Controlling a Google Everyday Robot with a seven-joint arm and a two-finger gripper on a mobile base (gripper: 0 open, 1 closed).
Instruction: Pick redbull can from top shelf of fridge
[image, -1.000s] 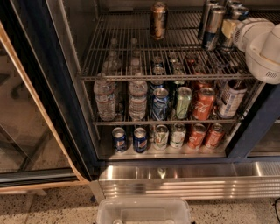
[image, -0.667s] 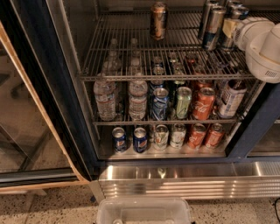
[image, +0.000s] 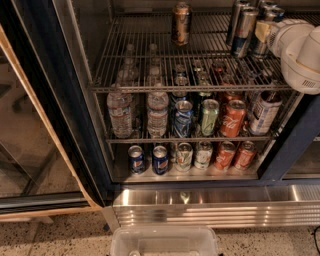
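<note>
Steel wire top shelf (image: 150, 60): thin parallel rods, thicker front bar, shiny. Fridge (image: 296, 145) has a dark blue frame, a glass door (image: 35, 130) swung open at left and a ribbed stainless base below.

White, smooth, rounded arm (image: 300, 50) enters from the right at top-shelf height. Gripper (image: 261, 31) at its tip, a pale yellowish piece, sits right against the can cluster at the far right of the shelf. Can't tell if the jaws are apart or together; the arm and cans block them.

Compared with a second ago, no visible change: arm, gripper and cans are all in the same spots.

Redbull can (image: 246, 30): tall, slim, silver with blue panels, silver top, upright. It stands far right on the top shelf among several alike, just left of the gripper.

Brown-gold can (image: 181, 22) is wider and stands alone at far centre, well apart from the cluster.

Middle shelf: clear ribbed water bottles (image: 121, 114) at left, then blue, green and red soda cans (image: 209, 117). Bottom row holds shorter cans (image: 160, 159).

Translucent plastic bin (image: 165, 241) sits near, on a speckled floor (image: 60, 235).
</note>
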